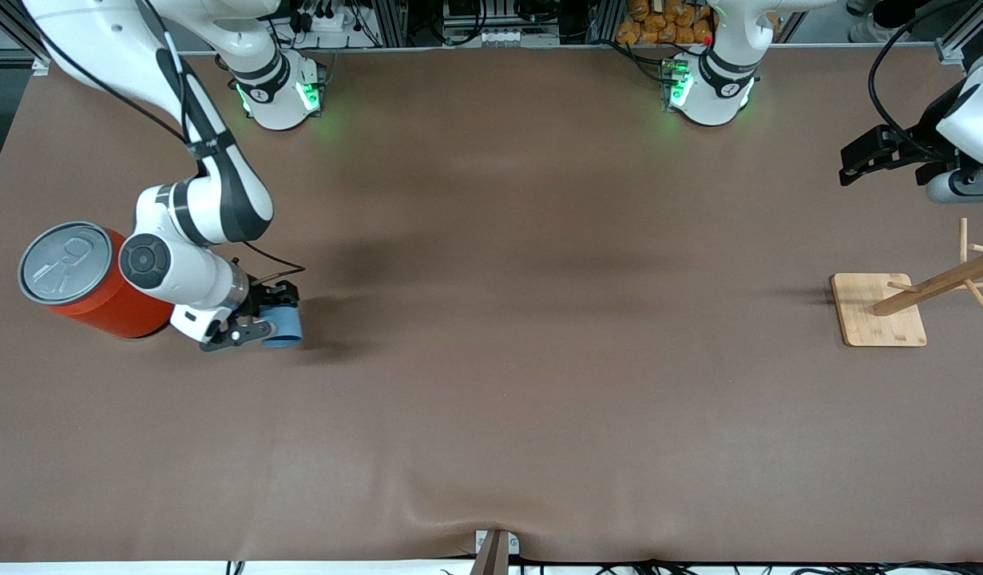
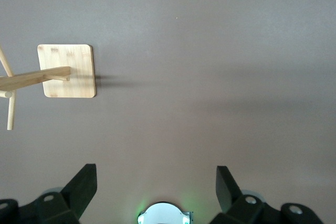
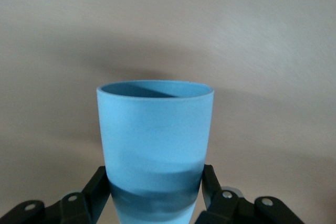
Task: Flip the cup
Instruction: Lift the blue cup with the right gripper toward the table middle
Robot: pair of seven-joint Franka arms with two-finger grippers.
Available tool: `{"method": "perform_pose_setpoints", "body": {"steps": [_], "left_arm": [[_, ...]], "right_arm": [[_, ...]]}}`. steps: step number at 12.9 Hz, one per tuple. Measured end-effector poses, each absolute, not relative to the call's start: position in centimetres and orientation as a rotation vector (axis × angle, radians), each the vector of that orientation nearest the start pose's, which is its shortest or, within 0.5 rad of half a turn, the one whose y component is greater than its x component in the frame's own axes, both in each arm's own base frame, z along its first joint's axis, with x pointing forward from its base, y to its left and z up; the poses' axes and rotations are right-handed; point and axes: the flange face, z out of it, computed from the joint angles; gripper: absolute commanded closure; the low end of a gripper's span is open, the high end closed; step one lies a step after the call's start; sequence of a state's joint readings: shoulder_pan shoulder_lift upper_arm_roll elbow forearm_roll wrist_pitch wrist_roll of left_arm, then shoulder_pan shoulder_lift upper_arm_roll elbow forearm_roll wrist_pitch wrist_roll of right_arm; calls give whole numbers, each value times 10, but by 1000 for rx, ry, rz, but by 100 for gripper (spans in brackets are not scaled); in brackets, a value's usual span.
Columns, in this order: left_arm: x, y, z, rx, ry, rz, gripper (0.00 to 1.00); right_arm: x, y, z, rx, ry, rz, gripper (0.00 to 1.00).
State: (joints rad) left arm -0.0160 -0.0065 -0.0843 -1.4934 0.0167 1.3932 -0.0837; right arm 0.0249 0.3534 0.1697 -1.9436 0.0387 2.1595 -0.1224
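The small light-blue cup [image 1: 290, 326] is held in the air, close beside the orange-red can, at the right arm's end of the table. My right gripper [image 1: 269, 315] is shut on the cup. In the right wrist view the two black fingers [image 3: 100, 184] press the narrow lower part of the cup [image 3: 156, 129], and its open mouth points away from the wrist. The cup is clear of the table. My left gripper [image 1: 846, 164] waits open over the left arm's end of the table, and the left wrist view shows bare table between its jaws [image 2: 156, 187].
A large orange-red can [image 1: 100, 299] with a grey pull-tab lid stands right beside the right wrist. A wooden peg rack on a square bamboo base [image 1: 866, 319] stands near the left arm's end, and the base also shows in the left wrist view [image 2: 68, 72].
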Motion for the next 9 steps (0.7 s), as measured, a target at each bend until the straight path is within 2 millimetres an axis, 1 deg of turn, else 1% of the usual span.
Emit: {"method": "perform_pose_setpoints", "body": {"steps": [1,3,4,6,8,9], "left_arm": [[532,-52,649,-3113,23,143,0],[533,-52,647,-3112,23,148,0],[535,-52,645,-3112,23,150,0],[538,-51,641,-3113,22,151,0],[541,-51,638,-3114,22,152,0],[542,-52,636,-3114,22,152,0]], "right_arm": [[596,127,311,-2992,-445,219,100],[603,154,341,-2932,-466,217,100],[604,172,353,-2909,-506,198,100],[595,224,373,-2865,-640,154,100],[583,273,385,-2840,-795,120,100],[578,295,388,-2841,-913,96,100]]}}
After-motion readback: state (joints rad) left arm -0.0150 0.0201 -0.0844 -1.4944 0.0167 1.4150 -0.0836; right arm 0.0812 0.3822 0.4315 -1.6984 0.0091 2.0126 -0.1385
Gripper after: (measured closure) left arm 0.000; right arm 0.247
